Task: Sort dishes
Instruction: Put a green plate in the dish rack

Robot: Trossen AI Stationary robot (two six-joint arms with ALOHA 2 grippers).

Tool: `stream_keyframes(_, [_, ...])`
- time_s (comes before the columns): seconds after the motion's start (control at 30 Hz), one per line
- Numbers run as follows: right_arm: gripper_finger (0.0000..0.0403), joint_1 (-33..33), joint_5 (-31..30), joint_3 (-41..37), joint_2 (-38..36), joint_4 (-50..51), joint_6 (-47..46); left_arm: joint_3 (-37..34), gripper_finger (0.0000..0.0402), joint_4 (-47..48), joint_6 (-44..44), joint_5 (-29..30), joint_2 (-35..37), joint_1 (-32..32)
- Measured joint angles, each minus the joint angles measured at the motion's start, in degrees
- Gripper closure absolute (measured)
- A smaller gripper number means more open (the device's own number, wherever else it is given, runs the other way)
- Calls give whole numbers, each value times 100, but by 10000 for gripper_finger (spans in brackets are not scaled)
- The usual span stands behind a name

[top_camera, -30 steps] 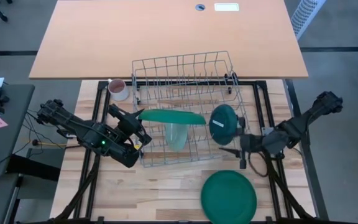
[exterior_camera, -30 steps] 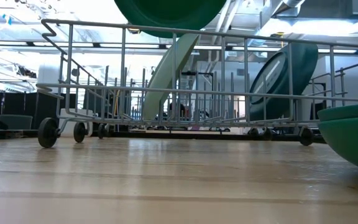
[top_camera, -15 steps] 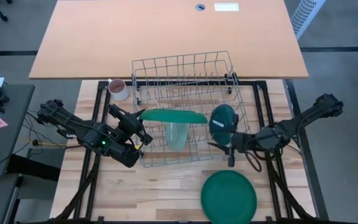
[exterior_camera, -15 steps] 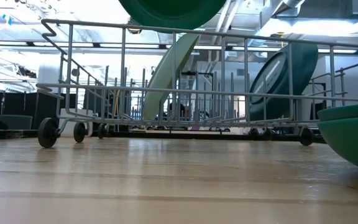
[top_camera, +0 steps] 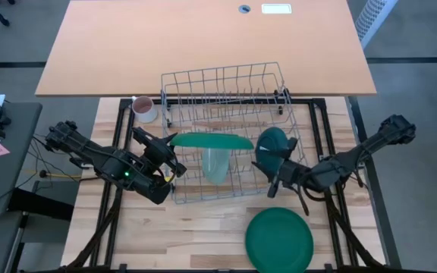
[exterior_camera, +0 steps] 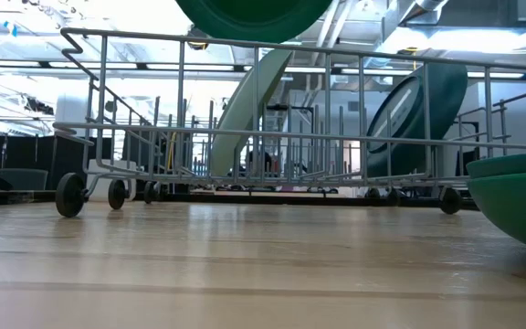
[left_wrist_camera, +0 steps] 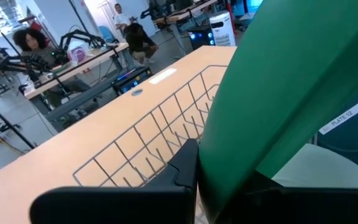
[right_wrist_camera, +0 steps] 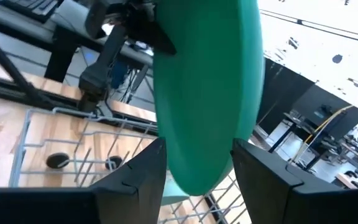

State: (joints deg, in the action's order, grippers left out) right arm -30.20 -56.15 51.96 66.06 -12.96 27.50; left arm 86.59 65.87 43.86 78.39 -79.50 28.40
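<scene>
Three glossy dark green plates (top_camera: 279,240), one pale mint plate (top_camera: 217,164)

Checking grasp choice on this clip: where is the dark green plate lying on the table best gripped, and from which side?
Grip the dark green plate by its raised rim, one finger over and one under. It lies flat on the table, offering only the edge. Its right side is probably best, nearest the right hand; the left hand holds another plate.
</scene>
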Motion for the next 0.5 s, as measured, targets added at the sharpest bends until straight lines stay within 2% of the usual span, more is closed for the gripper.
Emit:
stream_keyframes(0.33, [217,77,-16,0,-4,-133,-14,0,391,-299,-112,-42,-20,0])
stream_keyframes(0.5, [217,75,2,0,-13,-104,-962,-134,391,-833,-555,-62,-15,-2])
